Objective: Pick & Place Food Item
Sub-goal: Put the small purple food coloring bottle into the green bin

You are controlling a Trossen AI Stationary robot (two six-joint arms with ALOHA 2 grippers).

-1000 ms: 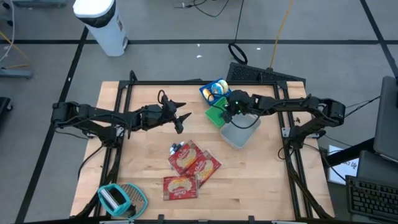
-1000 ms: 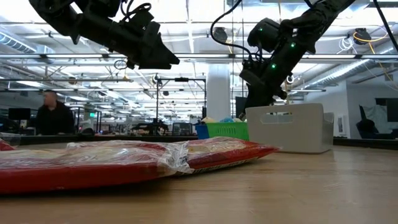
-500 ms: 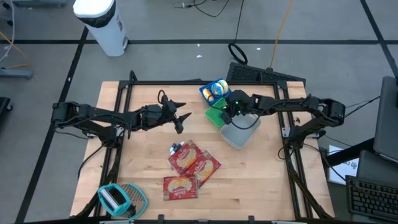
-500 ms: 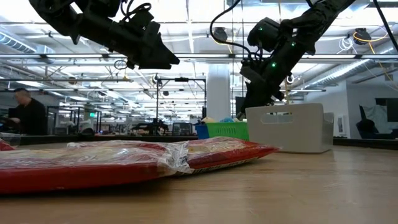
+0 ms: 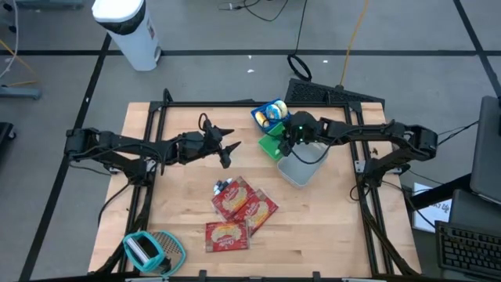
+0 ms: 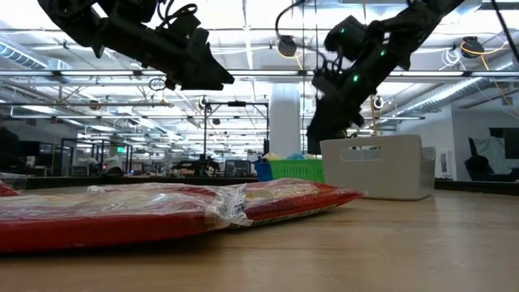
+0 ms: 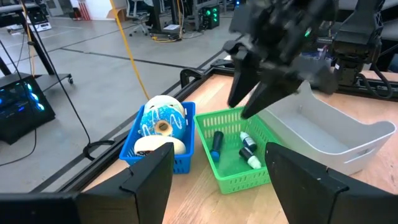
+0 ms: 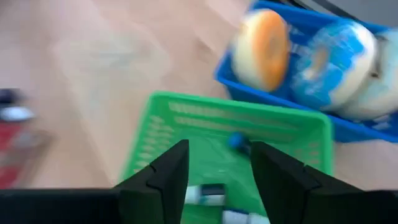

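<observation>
Three red food packets (image 5: 239,205) lie flat on the wooden table, near its middle; in the low view the red packets (image 6: 162,207) fill the foreground. My right gripper (image 5: 285,147) hangs open above the green basket (image 8: 186,134), nothing between its fingers; it also shows in the left wrist view (image 7: 249,102), pointing down at the basket. My left gripper (image 5: 229,149) waits open above the table, left of the baskets, its fingers framing the left wrist view (image 7: 217,186). A blue basket (image 5: 270,115) holds round donut-like items (image 7: 160,124).
The green basket (image 7: 239,152) holds small bottle-like items. A white bin (image 5: 301,168) stands beside it, toward the table's right. A teal object (image 5: 150,251) lies at the near left corner. A black frame (image 5: 235,103) runs around the table's edges.
My right gripper has tipped and turned a little above the green basket, rising and shifting slightly. My left arm has kept still.
</observation>
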